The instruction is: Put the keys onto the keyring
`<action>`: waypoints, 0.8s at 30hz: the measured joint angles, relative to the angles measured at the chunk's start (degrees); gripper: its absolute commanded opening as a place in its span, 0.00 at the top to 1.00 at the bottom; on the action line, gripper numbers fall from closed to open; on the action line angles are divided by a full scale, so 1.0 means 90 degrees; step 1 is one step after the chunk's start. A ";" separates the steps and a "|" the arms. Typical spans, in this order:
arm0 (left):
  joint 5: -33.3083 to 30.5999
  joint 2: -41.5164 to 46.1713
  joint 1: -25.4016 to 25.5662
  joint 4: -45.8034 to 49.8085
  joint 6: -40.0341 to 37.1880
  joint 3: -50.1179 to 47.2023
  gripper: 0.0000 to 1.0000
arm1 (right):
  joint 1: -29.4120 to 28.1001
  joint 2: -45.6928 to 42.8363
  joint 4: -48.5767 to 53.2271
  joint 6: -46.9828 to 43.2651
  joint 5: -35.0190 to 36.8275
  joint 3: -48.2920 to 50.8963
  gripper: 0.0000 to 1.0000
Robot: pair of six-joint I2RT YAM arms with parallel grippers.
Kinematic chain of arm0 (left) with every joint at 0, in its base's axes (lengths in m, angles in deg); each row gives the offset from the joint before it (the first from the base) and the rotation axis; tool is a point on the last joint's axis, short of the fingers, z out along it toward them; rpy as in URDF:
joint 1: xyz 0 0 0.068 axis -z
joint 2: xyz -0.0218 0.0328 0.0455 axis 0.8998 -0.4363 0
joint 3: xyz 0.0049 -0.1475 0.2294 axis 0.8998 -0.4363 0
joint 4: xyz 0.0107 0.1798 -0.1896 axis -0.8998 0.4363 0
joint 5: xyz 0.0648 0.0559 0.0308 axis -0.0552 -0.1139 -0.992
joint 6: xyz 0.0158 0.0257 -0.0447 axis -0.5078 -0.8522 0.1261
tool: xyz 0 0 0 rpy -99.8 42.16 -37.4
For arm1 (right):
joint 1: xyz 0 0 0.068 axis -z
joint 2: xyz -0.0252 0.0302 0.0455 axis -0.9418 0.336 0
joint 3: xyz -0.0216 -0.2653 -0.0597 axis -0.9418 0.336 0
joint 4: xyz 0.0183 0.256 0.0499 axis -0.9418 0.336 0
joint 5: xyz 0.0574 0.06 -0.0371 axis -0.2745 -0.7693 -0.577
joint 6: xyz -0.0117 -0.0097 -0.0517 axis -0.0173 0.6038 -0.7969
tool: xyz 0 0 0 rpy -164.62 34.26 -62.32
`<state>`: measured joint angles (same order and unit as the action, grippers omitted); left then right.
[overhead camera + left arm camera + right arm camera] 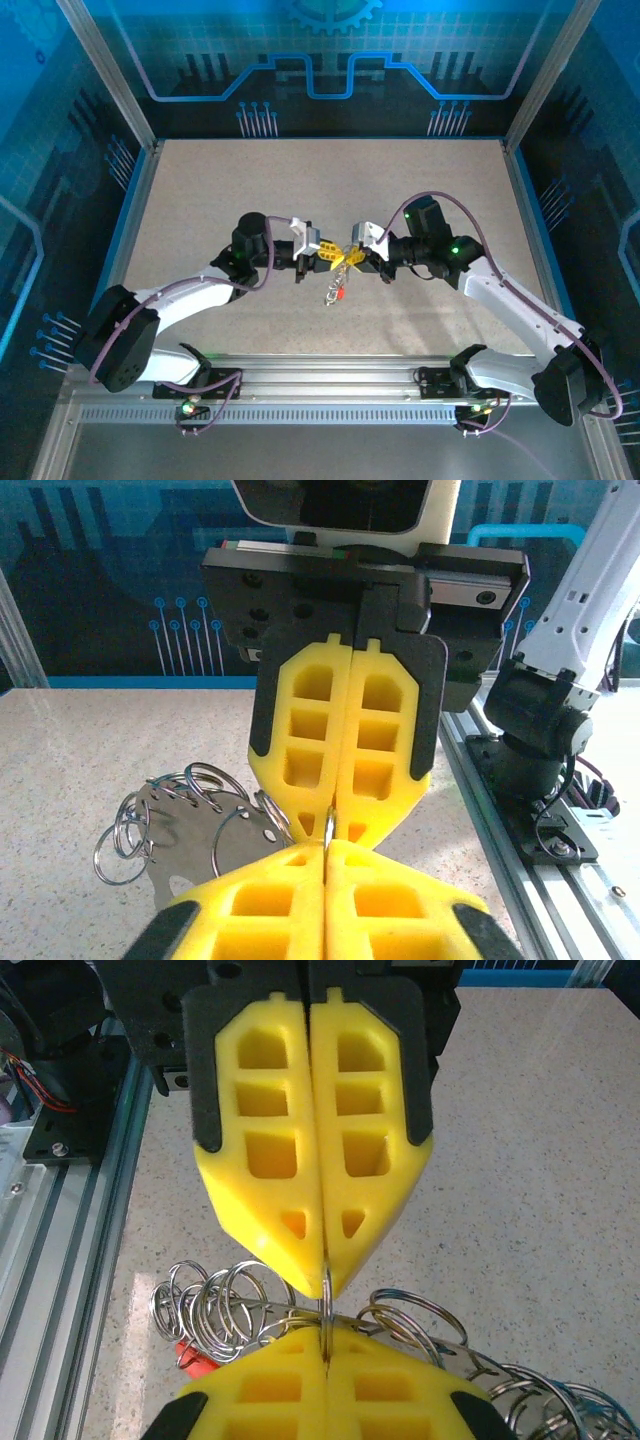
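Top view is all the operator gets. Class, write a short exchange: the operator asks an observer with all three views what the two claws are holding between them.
Operator: Are the claws shut on anything?
Observer: Yes. In the right wrist view the left claw and right claw both pinch one thin ring, tip to tip.
Operator: What hangs nearby?
Observer: A bunch of loose rings, with a red key head beneath.

Beige speckled counter, evenly lit. Blue back wall with circuit-line print, gear graphic top centre. Matching blue side walls left and right. Silver aluminium frame posts at corners. Slotted metal rail along near edge.
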<state>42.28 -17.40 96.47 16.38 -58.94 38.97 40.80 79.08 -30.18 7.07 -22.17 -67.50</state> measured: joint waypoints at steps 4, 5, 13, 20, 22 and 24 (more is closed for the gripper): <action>-0.0141 0.0092 0.0022 0.0976 -0.0525 0.0131 0.88 | -0.0002 0.0019 0.0274 -0.0129 0.0126 -0.0017 1.00; -0.0177 0.0095 0.0041 0.1336 -0.0699 0.0243 0.88 | -0.0007 0.0039 0.0350 -0.0170 0.0177 -0.0036 1.00; -0.0379 0.0100 0.0095 0.3249 -0.1688 0.0950 0.76 | -0.0233 0.0282 0.0833 -0.0529 0.0670 -0.0330 1.00; -0.0376 0.0092 0.0119 0.3871 -0.1987 0.1205 0.77 | -0.0333 0.0396 0.0986 -0.0644 0.0823 -0.0342 1.00; -0.0374 0.0083 0.0151 0.3959 -0.2028 0.1290 0.77 | -0.0355 0.0401 0.0988 -0.0661 0.0826 -0.0342 1.00; -0.0372 0.0053 0.0192 0.3993 -0.2052 0.1350 0.78 | -0.0367 0.0410 0.0991 -0.0663 0.0828 -0.0342 1.00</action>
<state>38.93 -16.92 98.19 52.31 -77.41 51.12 37.50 82.78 -21.27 1.10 -14.71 -70.58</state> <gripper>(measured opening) 0.229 0.061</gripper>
